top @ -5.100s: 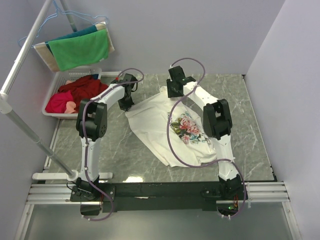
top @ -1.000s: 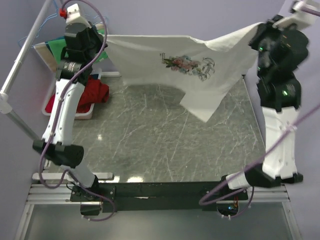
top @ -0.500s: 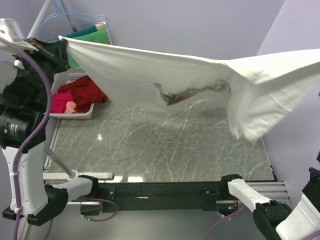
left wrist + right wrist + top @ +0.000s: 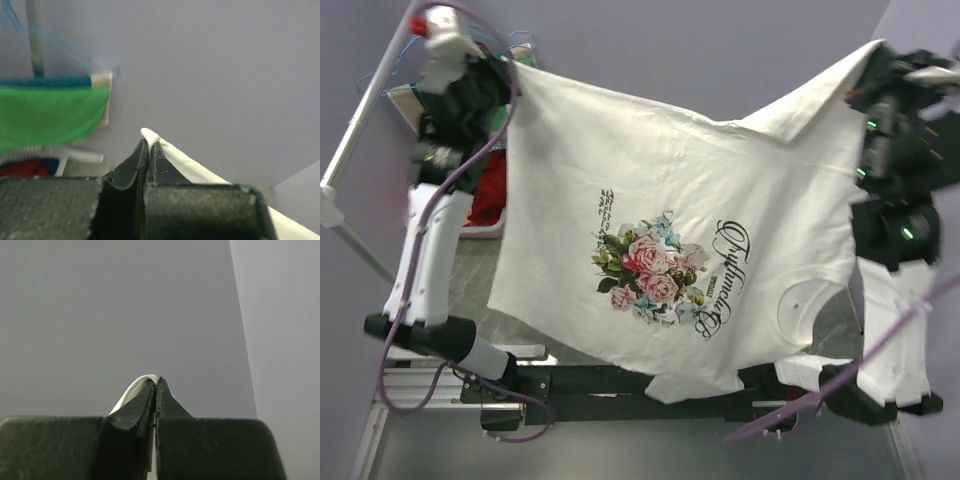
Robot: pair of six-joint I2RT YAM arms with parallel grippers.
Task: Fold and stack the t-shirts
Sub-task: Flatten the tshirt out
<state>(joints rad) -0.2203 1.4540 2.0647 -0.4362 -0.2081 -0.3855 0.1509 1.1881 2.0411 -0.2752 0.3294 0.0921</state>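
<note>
t-shirt held aloft screens most of marble table.

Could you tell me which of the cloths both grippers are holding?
The white floral-print t-shirt, pinched by the left gripper and right gripper and spread in the air; the green cloth hangs untouched behind.

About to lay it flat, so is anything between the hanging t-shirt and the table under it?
The left gripper and right gripper hold the t-shirt aloft; nothing visible blocks it, but it hides most of the table.
</note>
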